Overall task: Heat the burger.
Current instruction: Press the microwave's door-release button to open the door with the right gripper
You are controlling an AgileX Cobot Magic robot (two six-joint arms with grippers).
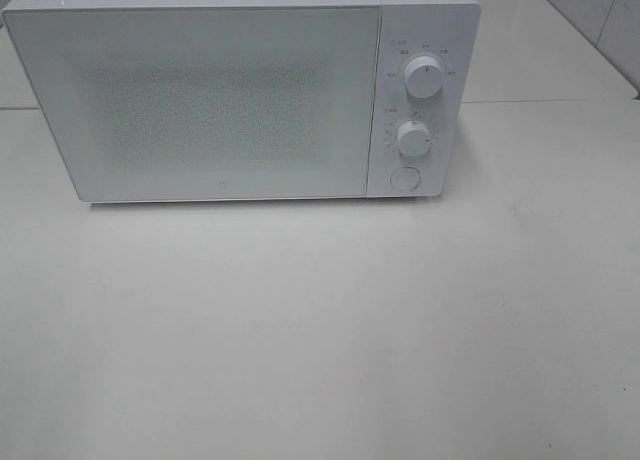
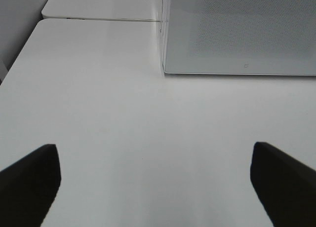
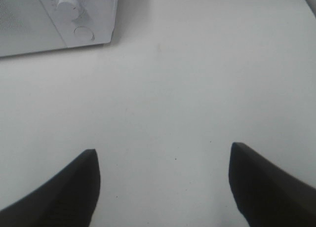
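Observation:
The burger is out of view in every frame. A white microwave (image 1: 230,90) stands at the back of the table with its door (image 1: 200,100) shut. Two knobs (image 1: 424,78) and a round button (image 1: 404,178) sit on its right panel. The left wrist view shows my left gripper (image 2: 155,187) open, nothing between its dark fingers (image 2: 29,182), over bare table in front of the microwave's lower left corner (image 2: 165,69). My right gripper (image 3: 163,187) is open and empty too, with the microwave's knob panel (image 3: 79,19) ahead of it. Neither arm shows in the exterior high view.
The white table (image 1: 320,330) stretches in front of the microwave. A second white surface (image 2: 98,7) lies beyond a seam to the microwave's left. A tiled wall (image 1: 600,20) rises at the far right.

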